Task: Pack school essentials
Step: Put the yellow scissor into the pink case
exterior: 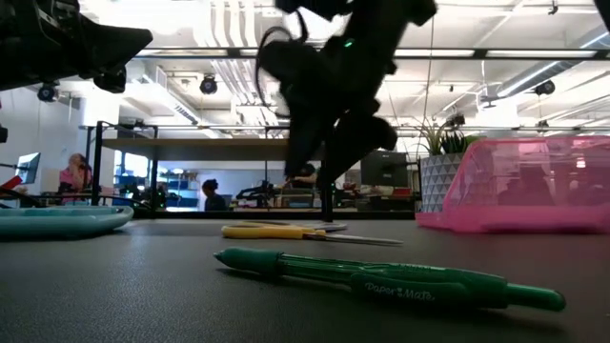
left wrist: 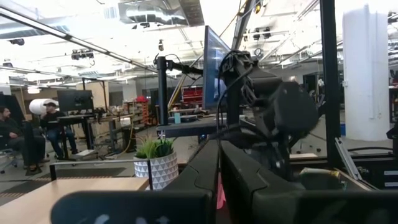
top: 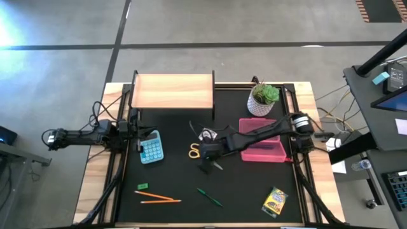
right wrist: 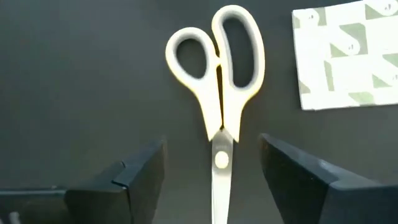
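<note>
My right gripper (right wrist: 214,171) hangs low over the black mat (top: 178,159) near table centre, fingers spread wide w/ nothing pinched; the yellow-handled scissors (right wrist: 219,99) lie flat between the two fingers, blades closed, pivot screw right in the gap, neither finger touching them as far as I can see; in the high view the scissors (top: 194,151) sit just left of my claw. A small white patterned card (right wrist: 348,56) lies just beside the handles, apart from them; it shows as a pale patch near my wrist from above (top: 207,134).

My left gripper (left wrist: 219,186) waits back at the left table edge, fingers pressed together, holding nothing.

Other bits: pink box (top: 262,148) under my right forearm, right of centre; green pen (exterior: 381,274) lying near the front edge, also seen from above (top: 208,196); orange pencils (top: 159,199) front left w/ the green eraser (top: 142,186) just above them; yellow-green crayon box (top: 275,200) front right; teal calculator (top: 151,148) on the left; potted plant (top: 263,100) at the back right; wooden shelf (top: 173,91) at the back.
</note>
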